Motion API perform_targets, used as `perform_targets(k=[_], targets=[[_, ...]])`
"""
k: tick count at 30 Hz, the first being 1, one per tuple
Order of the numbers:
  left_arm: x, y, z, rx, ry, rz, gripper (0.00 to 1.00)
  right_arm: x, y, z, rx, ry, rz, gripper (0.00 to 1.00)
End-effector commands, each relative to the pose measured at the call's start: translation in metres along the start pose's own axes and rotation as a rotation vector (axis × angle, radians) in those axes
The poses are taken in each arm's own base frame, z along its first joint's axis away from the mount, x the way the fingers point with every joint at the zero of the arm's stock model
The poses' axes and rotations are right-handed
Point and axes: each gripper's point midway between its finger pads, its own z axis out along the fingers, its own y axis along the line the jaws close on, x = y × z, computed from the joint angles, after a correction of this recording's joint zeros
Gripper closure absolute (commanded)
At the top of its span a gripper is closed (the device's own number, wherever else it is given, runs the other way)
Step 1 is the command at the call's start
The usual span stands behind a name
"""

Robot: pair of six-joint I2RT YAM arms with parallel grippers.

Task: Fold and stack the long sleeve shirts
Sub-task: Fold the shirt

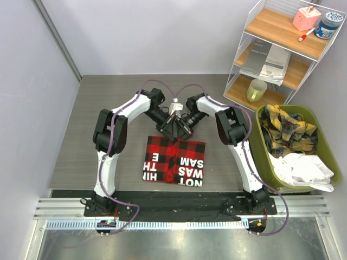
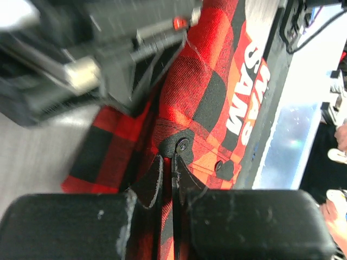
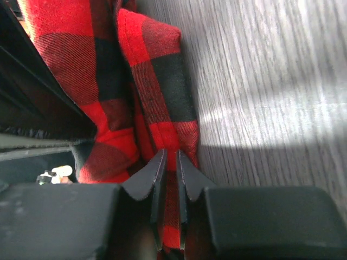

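Clamps the left gripper (image 2: 168,173) and the right gripper (image 3: 169,162), both squeezed almost shut, onto the far edge of the folded red-and-black checked shirt (image 1: 174,161), lying flat on the grey table (image 1: 108,108) toward its near edge, bold white lettering (image 1: 185,172) facing up.

Top external: hangs high above and behind the arms (image 1: 105,173), looks down and forward, takes in the whole worktop (image 1: 97,103) from afar. Left wrist: sits just behind the left claw (image 2: 168,160), looks along it, very close to the checked shirt (image 2: 200,92). Right wrist: likewise behind the right claw (image 3: 171,153), close on cloth and bare worktop. Share the shirt across all three.
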Motion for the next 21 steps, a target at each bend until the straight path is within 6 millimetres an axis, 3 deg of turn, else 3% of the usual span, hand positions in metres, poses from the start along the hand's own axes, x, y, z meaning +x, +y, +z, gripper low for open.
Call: perform_targets(k=[1, 6, 8, 10, 11, 16, 18, 21], targets=[[-0.023, 0.009, -0.006, -0.016, -0.044, 0.035, 1.0, -0.008, 0.0, -0.006, 0.029, 0.006, -0.086, 0.82], [-0.018, 0.022, -0.001, -0.024, -0.023, 0.017, 1.0, -0.018, -0.004, -0.016, 0.065, -0.007, -0.111, 0.77], [-0.016, 0.025, -0.004, -0.025, -0.027, 0.006, 0.97, -0.029, -0.008, -0.029, 0.101, -0.033, -0.128, 0.73], [-0.016, 0.026, -0.008, -0.024, -0.041, -0.004, 0.88, -0.042, -0.009, -0.042, 0.153, -0.048, -0.168, 0.66], [-0.022, 0.022, -0.02, -0.036, -0.075, 0.0, 0.85, -0.045, -0.01, -0.049, 0.172, -0.059, -0.176, 0.58], [-0.043, 0.01, -0.063, -0.065, -0.189, 0.022, 0.53, -0.062, 0.005, -0.094, 0.293, -0.11, -0.229, 0.41], [-0.04, 0.007, -0.079, -0.079, -0.208, 0.029, 0.45, -0.056, 0.011, -0.114, 0.325, -0.112, -0.219, 0.29], [-0.018, 0.011, -0.081, -0.101, -0.169, 0.006, 0.39, -0.036, 0.028, -0.133, 0.331, -0.097, -0.192, 0.18]])
